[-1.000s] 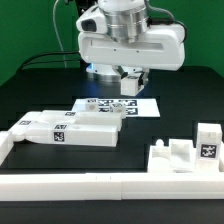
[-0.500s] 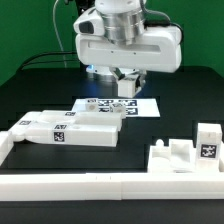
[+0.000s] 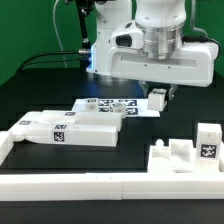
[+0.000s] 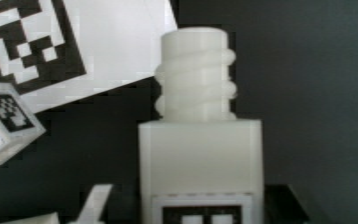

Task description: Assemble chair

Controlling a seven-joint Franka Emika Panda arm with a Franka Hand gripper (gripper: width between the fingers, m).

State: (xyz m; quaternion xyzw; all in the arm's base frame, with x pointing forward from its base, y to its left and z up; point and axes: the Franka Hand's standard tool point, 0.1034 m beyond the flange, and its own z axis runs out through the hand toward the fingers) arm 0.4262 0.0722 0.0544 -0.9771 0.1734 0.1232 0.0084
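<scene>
Gripper [image 3: 157,97] closed on a white pegged chair block [image 4: 201,140], centre-right of the exterior view.
The block hangs at the right end of the marker board [image 3: 110,104]; bare black table [image 3: 185,118] lies open to its right. Tagged chair slabs [image 3: 75,128] sit side by side at lower left, more parts [image 3: 185,152] at lower right, near the white rail [image 3: 100,186].

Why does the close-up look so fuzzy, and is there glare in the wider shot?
Wrist view: the white peg fills the middle of the frame, likely too near, edges soft. Exterior view: sharper, but the arm's white casing looks washed out against the black table.
</scene>
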